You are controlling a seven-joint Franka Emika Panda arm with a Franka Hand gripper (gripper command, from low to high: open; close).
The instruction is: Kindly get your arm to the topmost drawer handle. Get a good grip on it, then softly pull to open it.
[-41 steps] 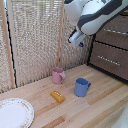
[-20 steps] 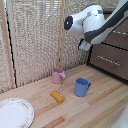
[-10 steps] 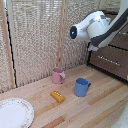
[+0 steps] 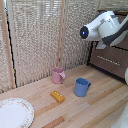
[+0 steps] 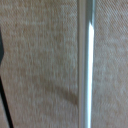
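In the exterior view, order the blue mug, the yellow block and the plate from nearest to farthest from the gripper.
1. Blue mug, right of the middle, below the arm.
2. Yellow block, near the middle.
3. Plate, far lower left.

The arm [image 4: 105,27] hangs over the bench's [image 4: 100,107] far corner at the exterior view's right, in front of the drawers [image 4: 111,57]. Two mugs sit mid-bench: one [image 4: 58,75] near the back edge by the screen [image 4: 40,40], the other [image 4: 81,87] just nearer and rightward. A block [image 4: 57,96] lies before them. A plate [image 4: 14,113] sits at the near left corner.
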